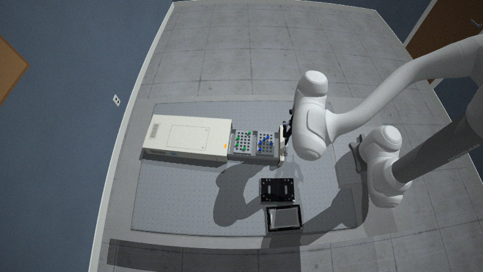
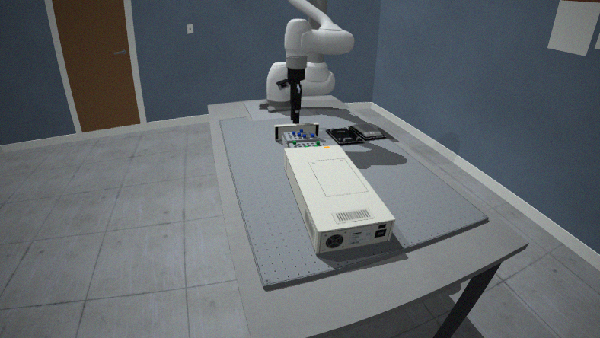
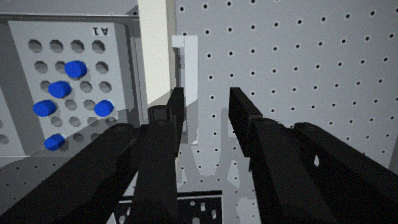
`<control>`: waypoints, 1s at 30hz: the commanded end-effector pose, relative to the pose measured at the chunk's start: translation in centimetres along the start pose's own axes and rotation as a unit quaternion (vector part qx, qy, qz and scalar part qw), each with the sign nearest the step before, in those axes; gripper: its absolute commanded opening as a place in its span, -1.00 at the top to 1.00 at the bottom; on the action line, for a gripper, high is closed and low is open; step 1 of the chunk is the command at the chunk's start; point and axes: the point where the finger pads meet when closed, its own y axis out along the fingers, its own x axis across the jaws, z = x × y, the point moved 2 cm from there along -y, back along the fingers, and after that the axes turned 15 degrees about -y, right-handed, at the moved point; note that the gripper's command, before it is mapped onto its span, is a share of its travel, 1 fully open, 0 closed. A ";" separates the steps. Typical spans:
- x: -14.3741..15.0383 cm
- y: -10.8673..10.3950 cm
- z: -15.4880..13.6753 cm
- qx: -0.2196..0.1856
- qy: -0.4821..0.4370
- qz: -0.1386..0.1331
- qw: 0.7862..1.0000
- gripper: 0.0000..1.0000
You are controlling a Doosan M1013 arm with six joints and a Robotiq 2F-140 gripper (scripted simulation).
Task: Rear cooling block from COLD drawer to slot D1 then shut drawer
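Note:
COLD is the cream box with its orange lamp lit. Its drawer stands out. The rear block with green-capped tubes lies in it behind the front block with blue-capped tubes; both look flat. The pale handle is on the outer side of the drawer's front panel. My gripper is partly open and points down over the handle, with a gap between its fingers. Slot D1 is a bare black plate.
Slot D2, beyond D1, is a black frame with a grey, flat-topped piece in it. The perforated deck lies under everything. The arm's base stands at the handle end.

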 end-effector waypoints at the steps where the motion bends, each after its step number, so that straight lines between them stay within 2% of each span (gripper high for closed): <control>1: 0.0 -0.2 0.0 0.000 0.000 0.000 1.000 0.32; 30: -0.1 -3.8 0.0 0.000 0.000 0.000 1.000 0.32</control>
